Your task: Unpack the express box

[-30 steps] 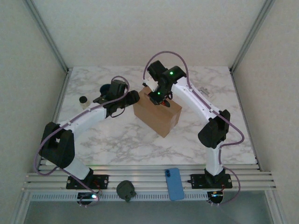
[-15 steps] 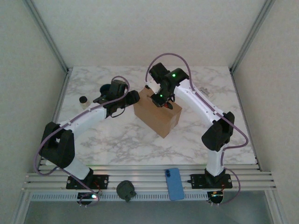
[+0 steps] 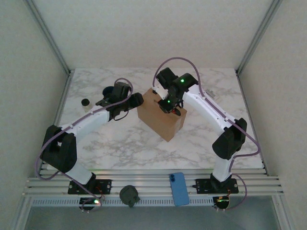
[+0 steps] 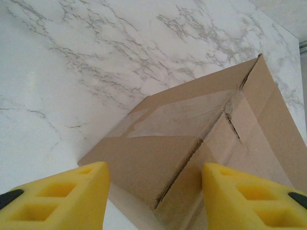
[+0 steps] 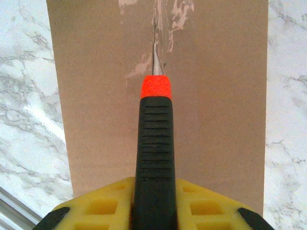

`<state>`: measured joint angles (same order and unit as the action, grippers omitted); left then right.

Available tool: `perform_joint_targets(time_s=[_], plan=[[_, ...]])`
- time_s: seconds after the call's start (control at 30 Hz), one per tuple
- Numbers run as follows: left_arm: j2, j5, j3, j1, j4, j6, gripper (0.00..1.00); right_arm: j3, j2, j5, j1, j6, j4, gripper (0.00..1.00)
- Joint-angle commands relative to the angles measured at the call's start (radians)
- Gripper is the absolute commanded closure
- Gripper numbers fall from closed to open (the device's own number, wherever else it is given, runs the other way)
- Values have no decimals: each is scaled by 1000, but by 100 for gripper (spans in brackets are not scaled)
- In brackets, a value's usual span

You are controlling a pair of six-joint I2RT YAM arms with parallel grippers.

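The express box (image 3: 160, 120), a plain brown carton with clear tape on its end, lies at the table's middle. My right gripper (image 3: 168, 106) hangs over its top, shut on a cutter (image 5: 154, 143) with a black ribbed handle and an orange collar. The blade tip (image 5: 154, 57) rests on the scuffed taped seam of the box top (image 5: 96, 96). At the box's left end my left gripper (image 3: 139, 99) is open. Its yellow pads (image 4: 72, 191) stand on either side of the box's near corner (image 4: 192, 143), with gaps showing on both sides.
A dark blue mug (image 3: 109, 91) and a small jar (image 3: 86, 103) stand behind the left arm. A blue phone (image 3: 180, 188) and a dark round object (image 3: 129, 195) lie on the front rail. The white frame's walls close in the table.
The right arm has shifted rightward along the box top with the cutter, its elbow swinging out to the right. The left arm and box have not moved.
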<state>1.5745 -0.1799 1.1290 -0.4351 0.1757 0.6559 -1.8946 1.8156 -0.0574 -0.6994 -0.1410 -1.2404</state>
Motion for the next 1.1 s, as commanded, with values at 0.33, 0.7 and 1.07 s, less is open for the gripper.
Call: perform_joint_targets(time_s=[0.33, 0.7, 1.07], plan=[[44, 80, -31, 13, 113, -7, 49, 167, -130, -59, -8, 55, -177, 100], [53, 82, -23, 13, 115, -10, 49, 255, -230, -80, -8, 101, -208, 100], [55, 88, -23, 16, 119, -15, 49, 327, -311, -109, -8, 136, -244, 100]])
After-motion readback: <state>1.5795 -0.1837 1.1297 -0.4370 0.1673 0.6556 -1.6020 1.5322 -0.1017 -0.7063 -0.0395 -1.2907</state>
